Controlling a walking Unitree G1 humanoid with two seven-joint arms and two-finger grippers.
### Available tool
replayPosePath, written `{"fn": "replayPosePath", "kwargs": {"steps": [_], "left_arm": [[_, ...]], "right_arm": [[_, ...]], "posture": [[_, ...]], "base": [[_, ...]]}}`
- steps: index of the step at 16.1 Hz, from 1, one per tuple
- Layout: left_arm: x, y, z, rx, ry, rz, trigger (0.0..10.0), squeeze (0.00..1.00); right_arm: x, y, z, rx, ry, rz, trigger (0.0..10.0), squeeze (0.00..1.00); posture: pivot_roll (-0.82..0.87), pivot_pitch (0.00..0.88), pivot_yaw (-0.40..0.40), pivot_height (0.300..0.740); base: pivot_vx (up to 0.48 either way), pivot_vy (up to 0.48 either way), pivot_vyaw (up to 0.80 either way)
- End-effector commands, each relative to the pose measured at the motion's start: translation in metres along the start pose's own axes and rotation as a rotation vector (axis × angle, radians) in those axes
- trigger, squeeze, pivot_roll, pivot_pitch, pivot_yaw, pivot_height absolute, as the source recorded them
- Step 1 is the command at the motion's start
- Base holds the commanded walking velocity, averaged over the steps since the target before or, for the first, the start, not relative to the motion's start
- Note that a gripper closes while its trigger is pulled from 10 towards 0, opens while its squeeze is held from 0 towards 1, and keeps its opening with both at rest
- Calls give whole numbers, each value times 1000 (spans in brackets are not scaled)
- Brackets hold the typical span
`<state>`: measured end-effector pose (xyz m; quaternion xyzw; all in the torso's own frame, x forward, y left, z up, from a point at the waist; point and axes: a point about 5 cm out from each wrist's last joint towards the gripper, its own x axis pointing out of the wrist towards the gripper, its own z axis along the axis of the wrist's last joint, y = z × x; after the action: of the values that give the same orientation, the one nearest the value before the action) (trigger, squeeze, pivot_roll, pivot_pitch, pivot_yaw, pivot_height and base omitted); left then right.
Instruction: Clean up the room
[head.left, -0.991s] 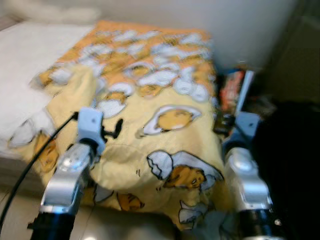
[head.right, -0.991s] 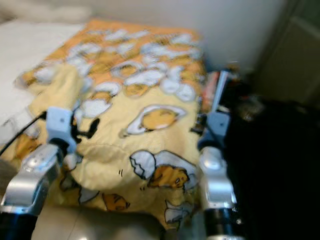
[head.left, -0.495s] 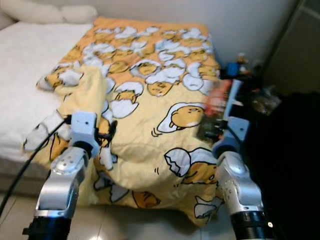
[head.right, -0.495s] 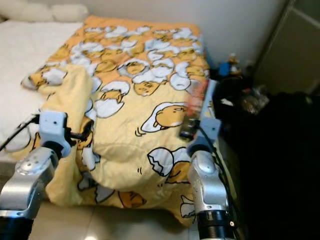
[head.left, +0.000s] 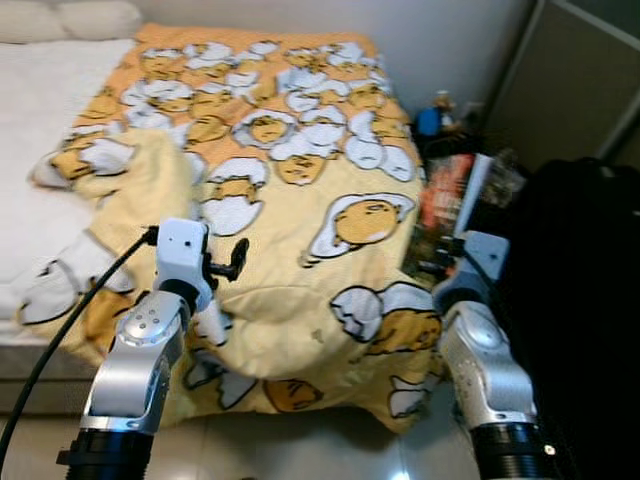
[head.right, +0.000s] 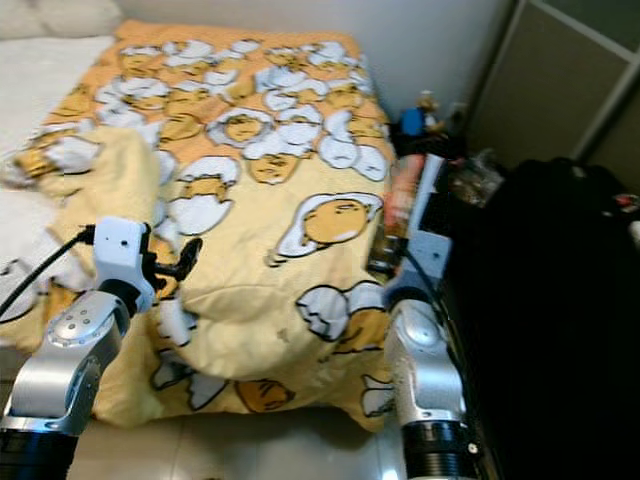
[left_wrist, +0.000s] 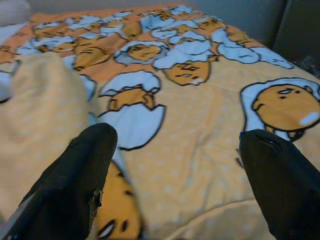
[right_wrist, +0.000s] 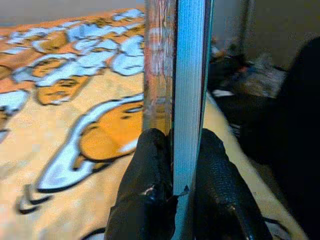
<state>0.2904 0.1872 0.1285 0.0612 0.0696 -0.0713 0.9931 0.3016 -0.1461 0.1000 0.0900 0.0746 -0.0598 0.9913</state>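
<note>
My right gripper (right_wrist: 174, 145) is shut on a thin book (right_wrist: 182, 75) with a red cover and white pages, held upright on edge. In the left eye view the book (head.left: 446, 212) stands over the right edge of the bed, beside the yellow egg-character blanket (head.left: 300, 200). That blanket is rumpled and hangs over the foot of the bed. My left gripper (left_wrist: 175, 150) is open just above the blanket's folded-back left part, with nothing between its fingers (left_wrist: 85, 170).
White sheet (head.left: 40, 110) and a pillow (head.left: 90, 18) lie at the bed's left and head. Small clutter (head.left: 440, 112) sits by the wall at the right. A large black object (head.left: 585, 280) and a dark cabinet door (head.left: 575, 90) close off the right side. Tiled floor (head.left: 300, 450) lies below.
The whole view has shifted and sharpened as the camera moved. The right gripper still holds the book upright; the left gripper stays open over the blanket.
</note>
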Motion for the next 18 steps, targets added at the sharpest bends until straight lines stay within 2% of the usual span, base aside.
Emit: {"fn": "replayPosePath", "kwargs": {"steps": [1,3,7,14,18], "left_arm": [[1,2,0,3,4,1,10000,0],[0,3,0,5,6,5,10000,0],[0,6,1,11,7,7,10000,0],[-1,4,2,14,6,-1,10000,0],[0,6,4,21,3,-2,10000,0]], "right_arm": [[2,-3,14,11,-61,-7,10000,0],[2,-2,14,34,-55,-9,10000,0],[2,-2,11,24,-46,-13,10000,0],[3,-3,12,23,-56,-31,10000,0],[3,3,13,17,-59,-13,10000,0]], "posture": [[34,0,-2,740],[42,0,-7,740],[46,0,-4,740],[45,0,-4,740],[46,0,-2,740]], "base": [[0,428,0],[0,428,-400],[0,425,-591],[0,428,0],[0,429,0]]}}
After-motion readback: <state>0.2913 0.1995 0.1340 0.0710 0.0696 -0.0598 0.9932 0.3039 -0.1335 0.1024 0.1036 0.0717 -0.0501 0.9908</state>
